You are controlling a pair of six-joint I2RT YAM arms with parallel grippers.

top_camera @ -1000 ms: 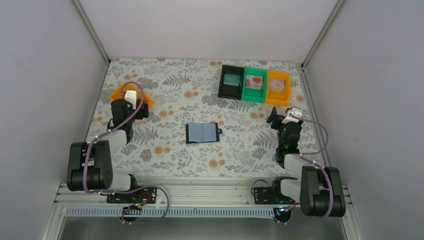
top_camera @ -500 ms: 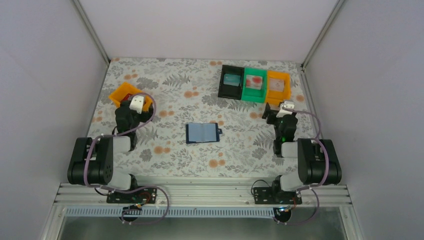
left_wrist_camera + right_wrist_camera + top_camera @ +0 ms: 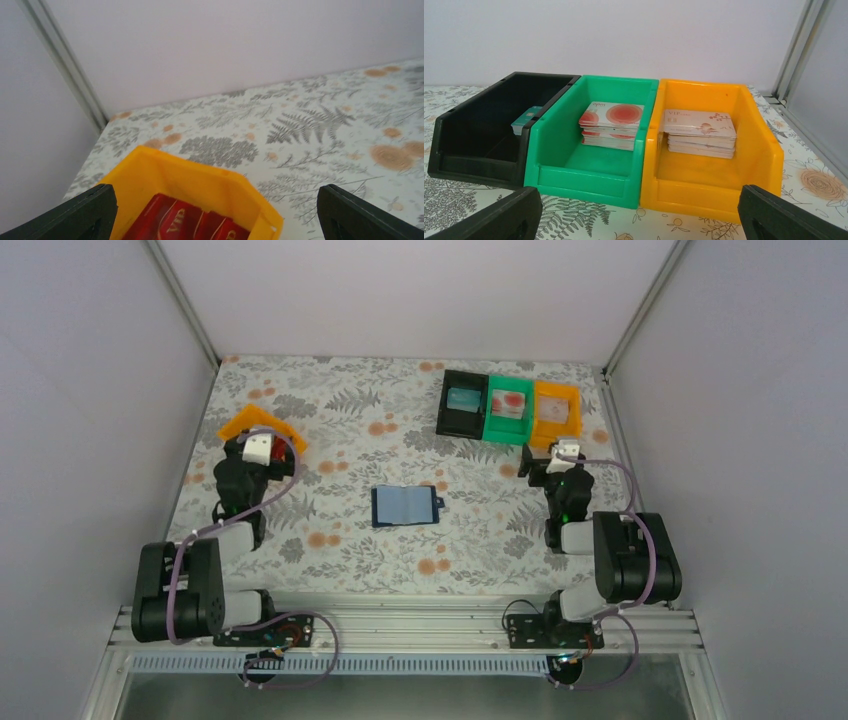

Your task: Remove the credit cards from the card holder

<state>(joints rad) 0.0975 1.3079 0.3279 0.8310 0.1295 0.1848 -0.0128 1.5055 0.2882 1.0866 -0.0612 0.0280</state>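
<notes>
The card holder lies open and flat at the table's middle, navy with a lighter blue inside and a small dark tab on its right edge. No card shows in it at this distance. My left gripper hangs open over a yellow-orange bin at the far left, where red credit cards lie. My right gripper is open too, well right of the holder. It faces a row of bins with nothing between its fingers.
At the back right stand a black bin with a teal card, a green bin with a card stack, and an orange bin with a pale stack. White walls enclose the flowered table.
The right gripper has moved left and towards the bin row. The left gripper dipped back from the orange bin, then returned over it. The card holder has not moved.
</notes>
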